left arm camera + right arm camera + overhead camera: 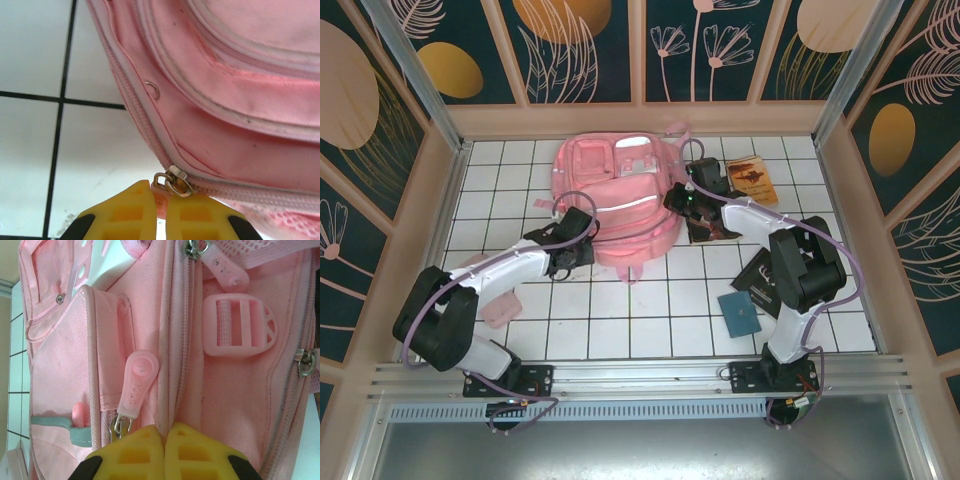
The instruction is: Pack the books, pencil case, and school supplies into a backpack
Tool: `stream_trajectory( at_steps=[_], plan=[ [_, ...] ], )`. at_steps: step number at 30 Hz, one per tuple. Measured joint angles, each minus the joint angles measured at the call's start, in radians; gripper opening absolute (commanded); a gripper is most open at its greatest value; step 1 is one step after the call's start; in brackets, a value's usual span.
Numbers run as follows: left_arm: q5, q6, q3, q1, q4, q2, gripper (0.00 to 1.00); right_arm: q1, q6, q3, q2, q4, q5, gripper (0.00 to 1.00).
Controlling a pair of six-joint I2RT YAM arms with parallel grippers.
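Observation:
The pink backpack (615, 195) lies flat on the white tiled table. At its lower left edge my left gripper (582, 232) is shut on the pink zipper pull (160, 200), just below the metal slider (174, 182). On the backpack's right side, my right gripper (678, 196) is shut on a raised fold of pink fabric (172, 390) next to a zip line. An orange-brown book (752, 178) lies at the back right. A dark brown book (705, 228) is partly under the right arm, and a black book (758, 280) lies beside that arm.
A teal flat item (740, 313) lies near the right arm's base. A flat pink item (502, 303) lies under the left arm; I cannot tell whether it is the pencil case. Wooden walls fence the table on three sides.

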Motion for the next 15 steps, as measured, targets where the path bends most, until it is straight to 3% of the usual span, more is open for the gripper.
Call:
stream_trajectory(
  at_steps=[8,15],
  plan=[
    [0.039,0.055,0.077,0.137,0.035,0.077,0.00,0.000,-0.040,0.018,0.013,0.006,-0.022,0.10],
    [0.058,0.130,0.122,0.178,0.047,0.100,0.00,-0.015,-0.126,0.052,0.011,-0.030,-0.019,0.47]
  ],
)
